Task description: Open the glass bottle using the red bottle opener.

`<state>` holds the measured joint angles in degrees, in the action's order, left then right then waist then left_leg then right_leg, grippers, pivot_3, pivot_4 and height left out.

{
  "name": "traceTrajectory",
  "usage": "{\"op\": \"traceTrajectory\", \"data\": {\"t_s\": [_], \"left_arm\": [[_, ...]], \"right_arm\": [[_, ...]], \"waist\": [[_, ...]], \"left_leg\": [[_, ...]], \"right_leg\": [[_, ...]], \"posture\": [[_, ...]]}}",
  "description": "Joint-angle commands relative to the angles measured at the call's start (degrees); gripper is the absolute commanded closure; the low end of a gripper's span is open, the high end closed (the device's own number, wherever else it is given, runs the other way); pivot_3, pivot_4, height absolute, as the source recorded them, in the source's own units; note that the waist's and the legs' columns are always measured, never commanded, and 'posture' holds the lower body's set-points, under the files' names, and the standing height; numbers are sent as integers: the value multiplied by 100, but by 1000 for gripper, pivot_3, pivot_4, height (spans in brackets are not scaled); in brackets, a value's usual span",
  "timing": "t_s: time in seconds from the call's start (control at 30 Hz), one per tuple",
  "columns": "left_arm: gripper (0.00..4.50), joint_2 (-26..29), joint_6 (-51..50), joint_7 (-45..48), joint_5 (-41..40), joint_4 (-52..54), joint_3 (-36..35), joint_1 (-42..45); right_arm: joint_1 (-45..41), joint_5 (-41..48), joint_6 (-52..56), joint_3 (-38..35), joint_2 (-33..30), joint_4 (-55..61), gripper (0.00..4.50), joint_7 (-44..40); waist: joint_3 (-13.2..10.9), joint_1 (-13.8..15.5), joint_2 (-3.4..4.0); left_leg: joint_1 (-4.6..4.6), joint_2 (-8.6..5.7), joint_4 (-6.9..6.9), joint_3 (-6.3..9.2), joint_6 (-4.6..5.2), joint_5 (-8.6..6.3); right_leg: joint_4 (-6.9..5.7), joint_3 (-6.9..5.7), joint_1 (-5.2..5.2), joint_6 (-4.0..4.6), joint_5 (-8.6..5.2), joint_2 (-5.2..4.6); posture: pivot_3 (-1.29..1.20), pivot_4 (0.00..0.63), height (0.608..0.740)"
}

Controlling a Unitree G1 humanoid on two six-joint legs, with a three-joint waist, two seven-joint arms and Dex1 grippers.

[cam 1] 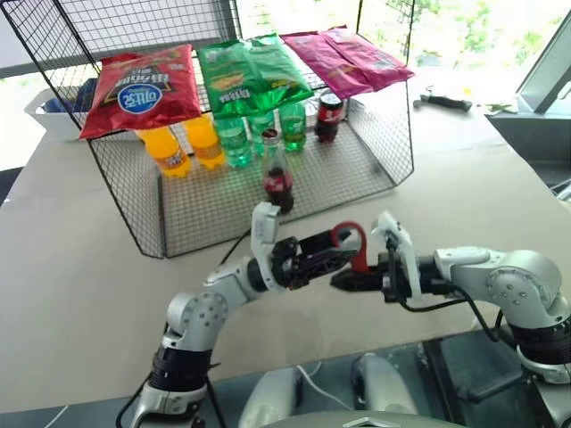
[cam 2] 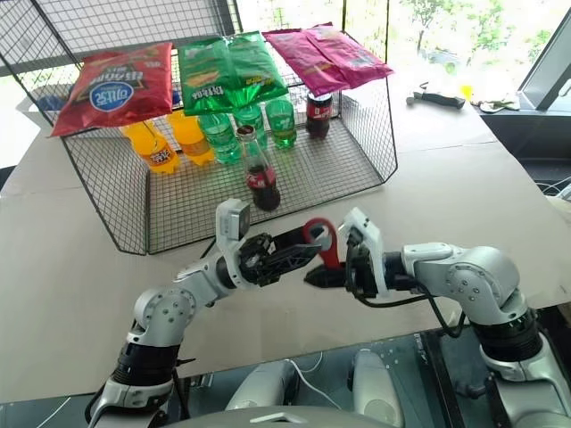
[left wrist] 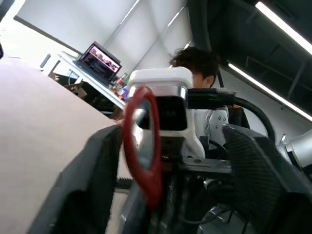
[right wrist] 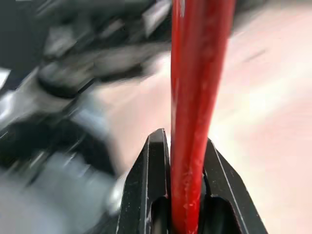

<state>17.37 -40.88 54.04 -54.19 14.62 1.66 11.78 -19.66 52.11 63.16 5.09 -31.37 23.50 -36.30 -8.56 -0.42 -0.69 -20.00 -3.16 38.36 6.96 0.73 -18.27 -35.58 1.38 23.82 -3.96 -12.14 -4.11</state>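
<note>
A: Over the table (cam 1: 80, 294), from left to right: what appears?

B: Left gripper (cam 1: 314, 259), black fingers spread apart, one on each side of the opener (cam 1: 351, 242) without clamping it. Next, the opener itself: flat, red, with a ring-shaped head standing upright above a short handle. Then the right gripper (cam 1: 346, 280), fingers clenched on the handle, holding the opener above the table.

A: And the bottle (cam 1: 277, 173)?

B: Small, clear glass, dark cola inside, red label band, slim neck. It stands upright on the mesh floor of the wire rack (cam 1: 375, 143), near the front edge, behind both grippers and apart from them. Orange (cam 1: 165, 150) and green (cam 1: 234, 141) soda bottles and a squat dark one (cam 1: 329, 117) stand in a row farther back; red (cam 1: 138, 89), green (cam 1: 250, 73) and magenta (cam 1: 348, 59) snack bags lie on the rack's top.

A: What do the wrist views add?

B: The left wrist view shows the ring head edge-on between the parted left fingers (left wrist: 83, 195), with the right wrist's white camera housing (left wrist: 163, 105) just behind it and a person's dark hair (left wrist: 195, 61) and a laptop (left wrist: 100, 61) beyond. The right wrist view shows the red handle pinched tightly between the two right fingertips (right wrist: 151, 180), touching both.
</note>
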Motion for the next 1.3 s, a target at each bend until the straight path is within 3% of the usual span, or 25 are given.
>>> {"op": "traceTrajectory", "data": {"t_s": [0.03,0.27,0.4,0.53,0.67,0.97,1.3], "left_arm": [[35,340,-88,35,-237,414,-362,-214],[35,812,266,-589,279,381,-951,-499],[35,403,1486,-1198,1135,133,-1182,-31],[35,53,2438,-1823,1846,-84,-1421,256],[35,17,3157,-2164,2653,-566,-1288,517],[35,-251,3688,-2095,3178,-1563,-848,1214],[35,-315,4468,-1947,3740,-3025,-576,2065]], "right_arm": [[291,-618,-909,-504,-29,1,4500,226],[661,-2431,-2588,-683,279,14,4500,1370],[497,-3719,-3367,-607,538,-35,4500,2420],[467,-4650,-4004,-401,469,-145,4500,2673],[409,-4843,-4208,-493,777,-236,4500,2859],[171,-5547,-4960,-384,839,-308,4500,2856],[227,-6001,-5060,-153,1105,-70,4500,2813]], "waist": [[0,-4,0],[-3,-10,4],[-3,65,2],[-3,100,2],[-3,102,3],[-3,111,2],[-3,69,2]], "left_leg": [[0,0,0,1,0,0],[0,2,-6,-5,-2,1],[1,-2,-3,-5,-3,1],[0,-4,-4,-10,-5,2],[1,-7,-15,-14,-5,2],[-2,-18,-4,-11,-5,2],[-2,-18,-6,-12,-5,2]], "right_leg": [[0,-1,0,0,0,1],[-2,6,8,0,0,2],[-5,6,6,0,1,0],[-5,8,10,0,1,2],[8,10,13,2,0,5],[1,8,10,0,1,4],[0,9,15,0,0,5]], "posture": [[0,150,740],[0,150,740],[0,150,740],[0,150,740],[0,150,740],[0,150,740],[0,150,740]]}}
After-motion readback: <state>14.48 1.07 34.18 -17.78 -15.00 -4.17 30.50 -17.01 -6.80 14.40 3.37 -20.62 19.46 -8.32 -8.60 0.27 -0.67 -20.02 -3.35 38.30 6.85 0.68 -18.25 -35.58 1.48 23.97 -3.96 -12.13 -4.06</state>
